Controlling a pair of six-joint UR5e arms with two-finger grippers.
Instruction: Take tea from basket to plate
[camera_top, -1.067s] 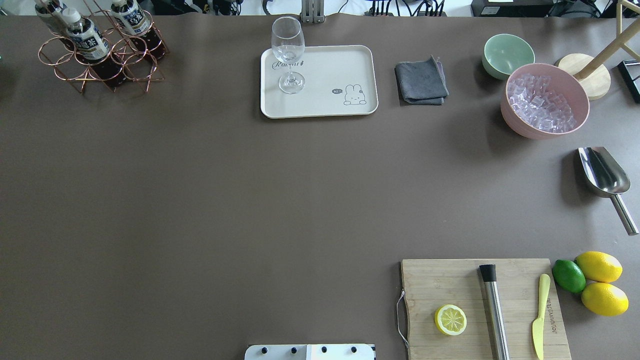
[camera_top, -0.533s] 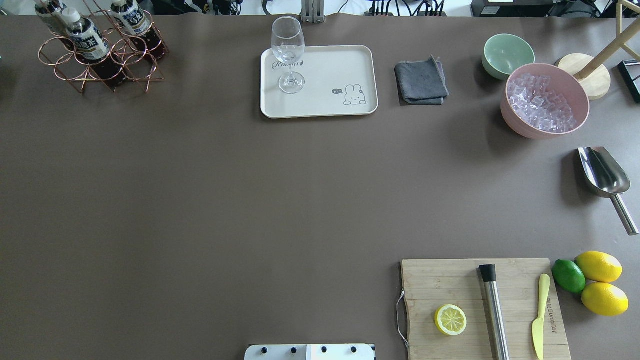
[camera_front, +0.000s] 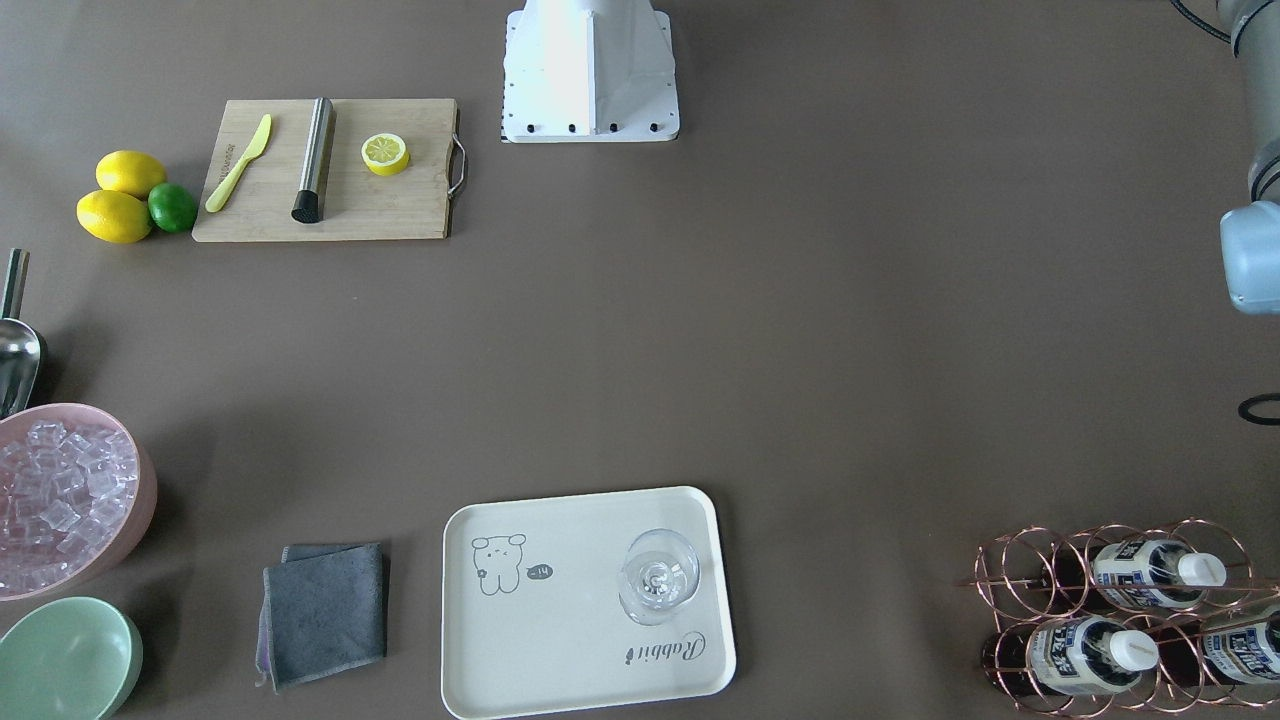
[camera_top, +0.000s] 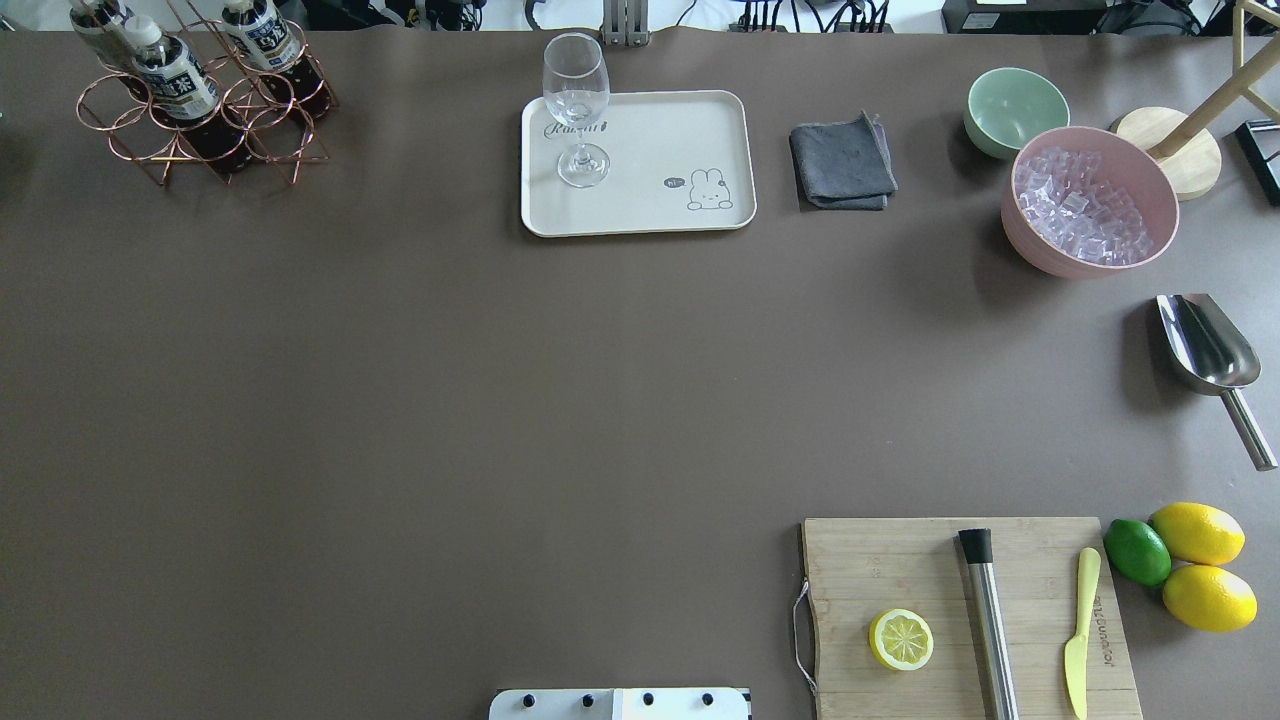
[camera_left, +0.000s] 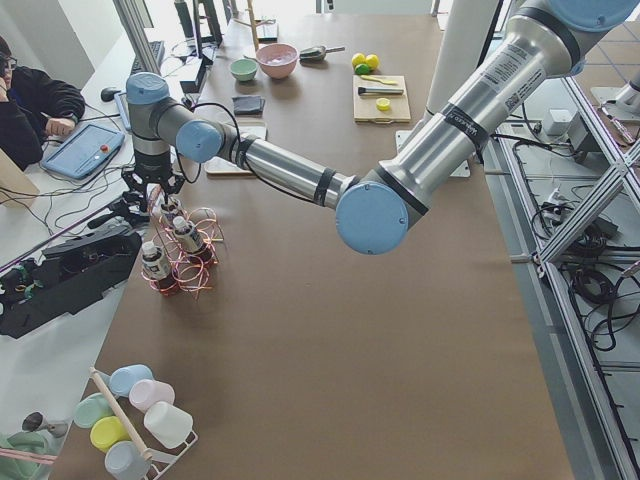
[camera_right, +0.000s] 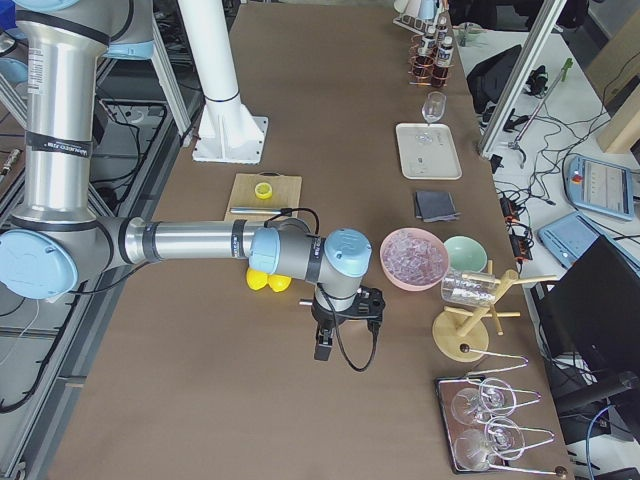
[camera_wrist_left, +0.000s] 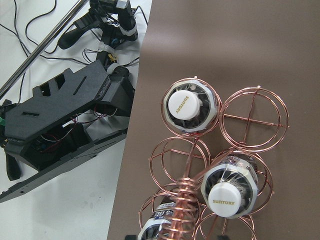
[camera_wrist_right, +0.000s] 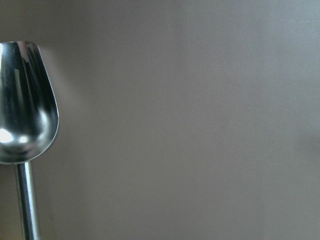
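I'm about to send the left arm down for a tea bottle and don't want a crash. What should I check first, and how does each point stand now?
1. Tea bottles upright in the basket rings, caps on: ok.
2. Left claw over the basket: ok. Whether it is open or shut: cannot tell.
3. Basket's wire handle clear of the way down: cannot tell. It crosses the left wrist view beside two bottles.
4. Bare room on the plate beside the wine glass: ok.
5. Right claw far from basket and plate, near the scoop: ok.
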